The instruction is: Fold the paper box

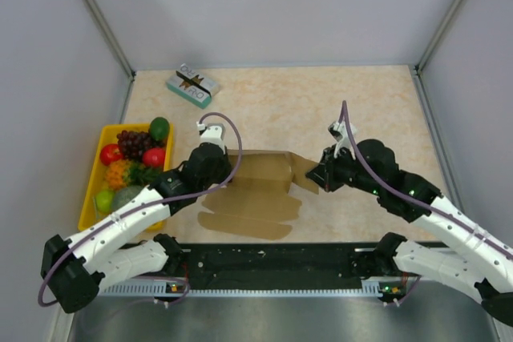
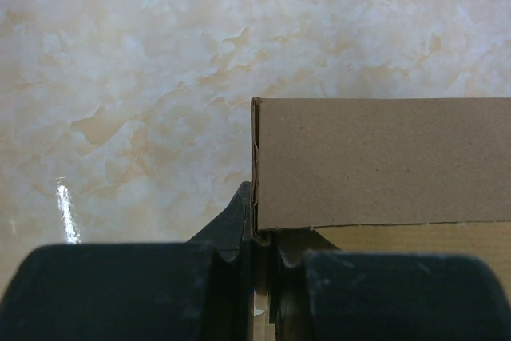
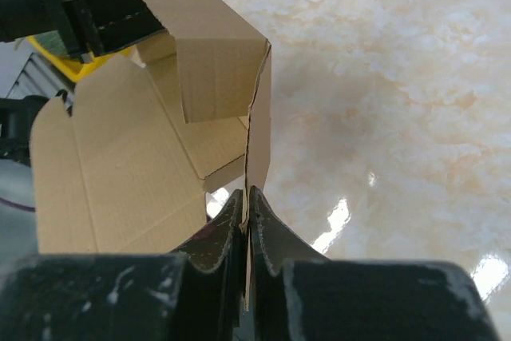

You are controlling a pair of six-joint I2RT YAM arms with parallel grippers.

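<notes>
Top external: paper box (image 1: 258, 188) held above table (image 1: 369, 102), spanning between both sets of fingers. Left fingers (image 2: 230, 229) clenched on corner of raised wall; right fingers (image 3: 219, 237) pinched upright flap edge. Step looked like raising walls. Next move would need flaps turned inward.

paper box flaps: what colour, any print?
Plain brown paper box, unprinted; shows best in the right wrist view.

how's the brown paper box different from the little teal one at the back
The paper box is plain brown; the teal box is printed teal and white. The paper box is larger, half folded with flaps spread; the teal box is small and closed. Only the teal box lies on the table.
</notes>
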